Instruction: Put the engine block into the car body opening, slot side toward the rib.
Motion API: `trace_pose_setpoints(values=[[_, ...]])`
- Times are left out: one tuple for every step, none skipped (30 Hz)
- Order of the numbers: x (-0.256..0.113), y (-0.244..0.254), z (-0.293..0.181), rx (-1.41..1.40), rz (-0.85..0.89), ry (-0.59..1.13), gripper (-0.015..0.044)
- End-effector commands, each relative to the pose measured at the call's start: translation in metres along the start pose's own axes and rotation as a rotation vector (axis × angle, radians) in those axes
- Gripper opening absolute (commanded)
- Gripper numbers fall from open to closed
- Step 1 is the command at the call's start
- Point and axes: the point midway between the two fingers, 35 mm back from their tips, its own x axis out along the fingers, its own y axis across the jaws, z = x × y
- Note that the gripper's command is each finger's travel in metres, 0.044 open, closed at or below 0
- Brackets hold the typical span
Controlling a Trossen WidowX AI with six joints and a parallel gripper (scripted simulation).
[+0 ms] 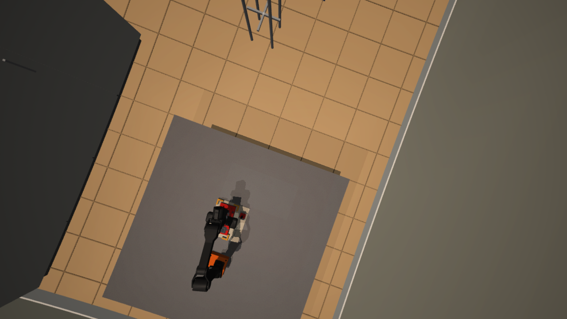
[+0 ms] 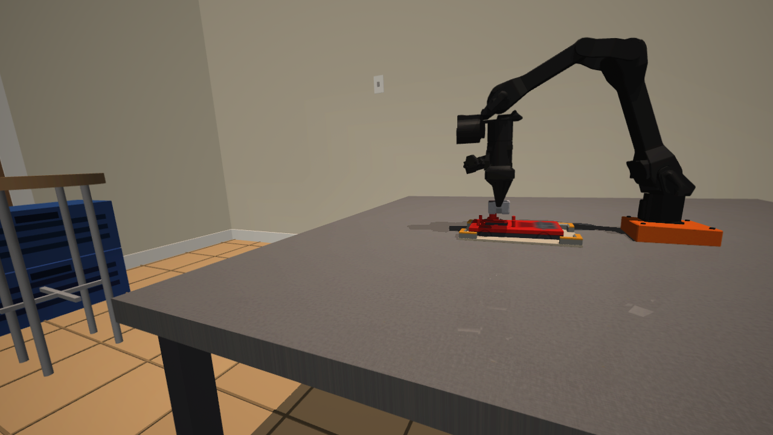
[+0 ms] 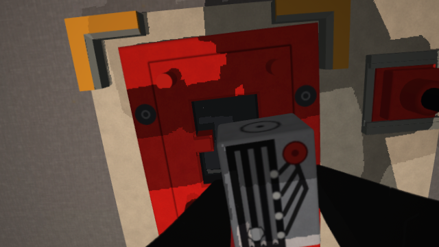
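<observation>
My gripper [image 2: 499, 203] [image 3: 267, 182] is shut on the grey engine block [image 2: 491, 208] [image 3: 306, 202], holding it upright a little above the car body. The red car body [image 2: 537, 228] [image 3: 132, 70] lies flat in its corner holders. In the wrist view its dark opening [image 3: 223, 110] shows above and left of the block, which hides the opening's right and lower parts. The red rib [image 3: 204, 143] juts in from the opening's left side. The block's top shows black ribs and a red round cap. Its slot is not clearly visible. In the overhead view the arm hides the block.
A cream board [image 3: 130, 195] bears orange-topped corner holders [image 3: 110, 21] [image 2: 571, 239]. A grey square holder [image 3: 368, 92] with a red part and black knob stands right of the body in the wrist view. Short red pegs [image 3: 164, 81] [image 2: 513, 220] rise from the body. The orange arm base [image 2: 659, 233] stands right of the body in the outside view.
</observation>
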Motion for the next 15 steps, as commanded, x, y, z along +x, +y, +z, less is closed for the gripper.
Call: trace_pose_setpoints(values=[[0.0035,0.0120,0.0046,0.040,0.007,-0.004,0.0000],[0.0040,0.0133,0.0050,0.045,0.007,-0.004,0.0000],[0.0042,0.0137,0.0051,0.046,0.007,-0.004,0.0000],[0.0041,0.0137,0.0051,0.050,0.007,-0.004,0.0026],[0.0040,0.0137,0.0051,0.058,0.007,-0.004,0.0053],[0.0040,0.0137,0.0051,0.062,0.007,-0.004,0.0079],[0.0039,0.0137,0.0052,0.068,0.007,-0.004,0.0105],[0.0039,0.0137,0.0052,0.072,0.007,-0.004,0.0131],[0.0040,0.0136,0.0051,0.074,0.007,-0.004,0.0157],[0.0040,0.0136,0.0051,0.074,0.007,-0.004,0.0159],[0.0041,0.0136,0.0051,0.073,0.007,-0.004,0.0159],[0.0042,0.0136,0.0051,0.071,0.007,-0.004,0.0159],[0.0042,0.0136,0.0051,0.071,0.007,-0.004,0.0159],[0.0042,0.0136,0.0051,0.071,0.007,-0.004,0.0159],[0.0042,0.0136,0.0051,0.071,0.007,-0.004,0.0159]])
